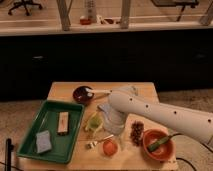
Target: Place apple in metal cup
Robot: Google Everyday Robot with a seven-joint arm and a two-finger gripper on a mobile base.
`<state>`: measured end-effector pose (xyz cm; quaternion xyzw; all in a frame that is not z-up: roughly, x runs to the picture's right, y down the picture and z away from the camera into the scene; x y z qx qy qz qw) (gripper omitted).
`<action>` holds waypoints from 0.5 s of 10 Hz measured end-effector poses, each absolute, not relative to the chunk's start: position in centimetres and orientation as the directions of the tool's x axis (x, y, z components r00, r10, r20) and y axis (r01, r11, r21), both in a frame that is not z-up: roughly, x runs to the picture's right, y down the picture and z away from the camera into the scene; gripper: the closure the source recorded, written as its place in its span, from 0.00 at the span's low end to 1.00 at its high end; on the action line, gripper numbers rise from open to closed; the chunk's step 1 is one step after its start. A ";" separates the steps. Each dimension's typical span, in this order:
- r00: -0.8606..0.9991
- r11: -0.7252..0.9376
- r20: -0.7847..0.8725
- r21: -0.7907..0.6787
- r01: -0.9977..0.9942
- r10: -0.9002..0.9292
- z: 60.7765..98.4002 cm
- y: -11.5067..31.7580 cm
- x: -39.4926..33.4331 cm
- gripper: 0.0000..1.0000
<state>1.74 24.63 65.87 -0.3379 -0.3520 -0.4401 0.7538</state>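
While its opening cannot be told, tool [105, 111] over wooden table [62, 90], round smooth apple [110, 148] nearby.

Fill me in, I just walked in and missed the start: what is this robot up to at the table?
The robot's white arm reaches across the wooden table, with its hand low near the middle, beside a yellow-green cup. The apple sits loose on the table near the front edge, not held. The metal cup is not clearly visible, likely behind the arm. A green tray lies on one side, an orange-red bowl on the other.
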 end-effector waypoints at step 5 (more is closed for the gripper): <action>0.348 0.363 0.837 -0.195 0.911 -0.423 65.7 24.6 2.1 0.20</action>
